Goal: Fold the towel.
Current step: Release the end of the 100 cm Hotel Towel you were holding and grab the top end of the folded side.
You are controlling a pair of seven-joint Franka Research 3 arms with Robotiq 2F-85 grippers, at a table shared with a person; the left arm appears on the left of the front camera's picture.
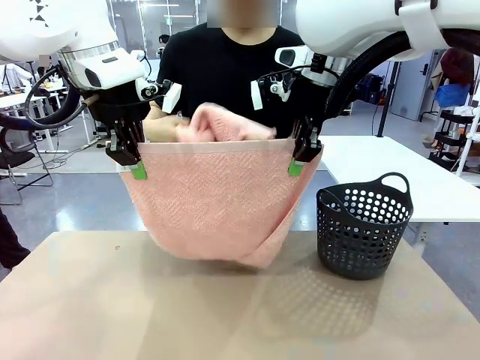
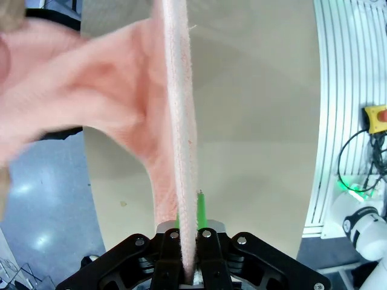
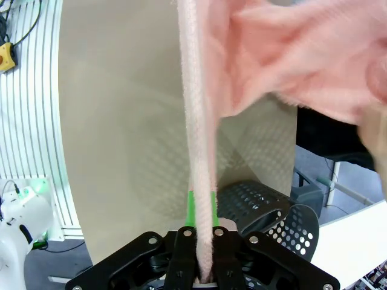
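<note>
Hanging over near table (image 1: 112, 307): towel (image 1: 217, 202), spread wide between both grippers, lower edge sagging to tabletop or just above it, cannot tell which. Basket (image 1: 365, 229) stands to right, apart from towel. Left gripper (image 1: 136, 166) fingers pinch one top corner by hem; right gripper (image 1: 297, 163) fingers pinch other corner. Behind, person (image 1: 225, 75) gathers bunched far part of towel at top edge. Judged early stage: towel lifted and spread, no finished fold visible; folding and laying flat still left.
</note>
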